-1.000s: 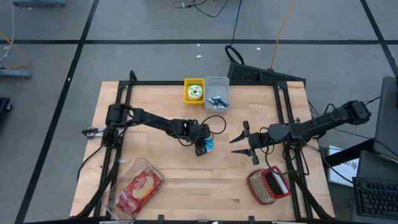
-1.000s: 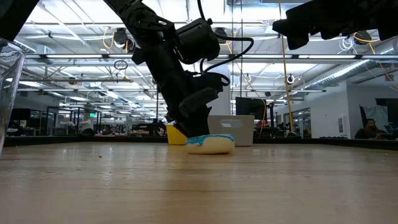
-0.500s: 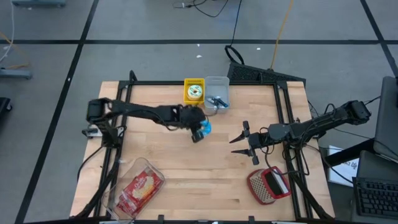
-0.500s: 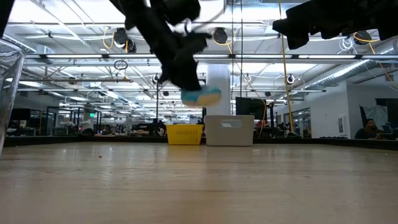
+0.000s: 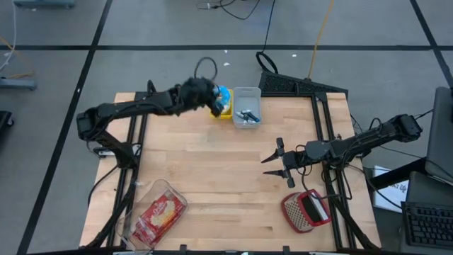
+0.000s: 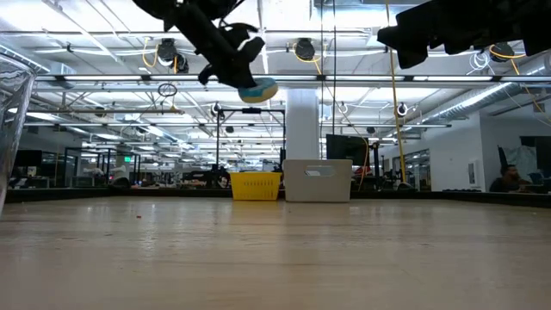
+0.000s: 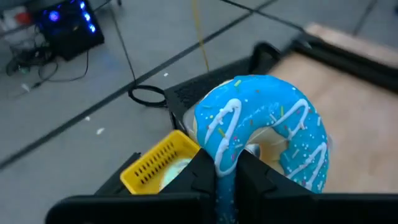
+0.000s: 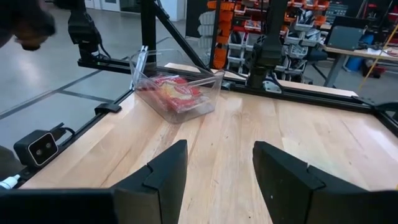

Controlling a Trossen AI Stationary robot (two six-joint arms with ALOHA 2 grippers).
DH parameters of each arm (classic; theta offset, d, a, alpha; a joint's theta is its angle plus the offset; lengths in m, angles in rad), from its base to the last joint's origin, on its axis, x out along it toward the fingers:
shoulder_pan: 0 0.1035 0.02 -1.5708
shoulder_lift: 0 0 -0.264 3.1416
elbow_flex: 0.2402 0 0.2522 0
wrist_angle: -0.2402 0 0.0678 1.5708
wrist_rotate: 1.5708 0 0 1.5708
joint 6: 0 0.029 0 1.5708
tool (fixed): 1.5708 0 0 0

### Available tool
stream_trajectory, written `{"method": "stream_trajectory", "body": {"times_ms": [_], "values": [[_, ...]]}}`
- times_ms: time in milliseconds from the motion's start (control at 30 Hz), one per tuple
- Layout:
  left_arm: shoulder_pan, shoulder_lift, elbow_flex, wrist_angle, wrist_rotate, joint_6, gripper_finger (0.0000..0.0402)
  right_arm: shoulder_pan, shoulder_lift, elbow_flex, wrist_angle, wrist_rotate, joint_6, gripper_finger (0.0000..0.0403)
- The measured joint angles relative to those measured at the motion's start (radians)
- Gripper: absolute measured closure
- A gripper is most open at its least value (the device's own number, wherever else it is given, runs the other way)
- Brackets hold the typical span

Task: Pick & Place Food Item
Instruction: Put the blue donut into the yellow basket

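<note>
A blue-frosted donut [image 7: 261,134] with white stripes and sprinkles is in the air, with my left gripper [image 5: 212,105] shut on it. In the high view the donut [image 5: 224,99] is over the yellow bin [image 5: 221,114] at the table's far edge. In the low view it [image 6: 257,90] is well above the bin [image 6: 256,184]. The bin's yellow wall [image 7: 155,162] shows under the donut in the left wrist view. My right gripper [image 5: 276,161] waits open on the right side of the table, level, nothing between its fingers [image 8: 161,177]. My left gripper pinches the donut's ring at one side [image 7: 227,165] between its two fingers [image 7: 200,180]. The fingers slant downward toward the table's far edge. The donut is lifted clear of everything and stands tilted beyond the fingertips, its frosted face toward the wrist camera.
A grey bin [image 5: 246,106] with small dark parts stands right of the yellow bin. A clear container [image 5: 157,212] holding a red snack bag lies at the near left. A red and grey basket-like thing [image 5: 306,210] lies at the near right. Bare wood lies in the middle.
My left gripper has lifted the donut off the middle of the table. It has carried it up and toward the far edge until it is over the yellow bin, swinging and tipping up toward level on the way. The donut has gone from lying flat to being held clear.
</note>
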Motion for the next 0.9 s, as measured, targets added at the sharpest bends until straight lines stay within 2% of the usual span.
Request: {"method": "stream_trajectory", "body": {"times_ms": [133, 300, 633, 900], "values": [[0.098, 0.033, 0.001, 0.042, 0.079, -0.067, 0.0375, 0.000, 0.000, 0.000, 0.000, 0.000, 0.000, 0.0232], [0.167, 0.130, 0.001, 0.073, 0.140, -0.135, 0.0363, 0.000, 0.000, 0.000, -0.001, 0.000, 0.000, 0.0232], [0.210, 0.368, 0.001, 0.159, 0.175, -0.254, 0.0360, 0.000, 0.000, 0.000, -0.012, 0.000, -0.001, 0.0232], [0.218, 0.403, 0.001, 0.159, 0.197, -0.281, 0.0360, 0.000, 0.000, 0.000, -0.017, 0.000, -0.002, 0.0232]]}}
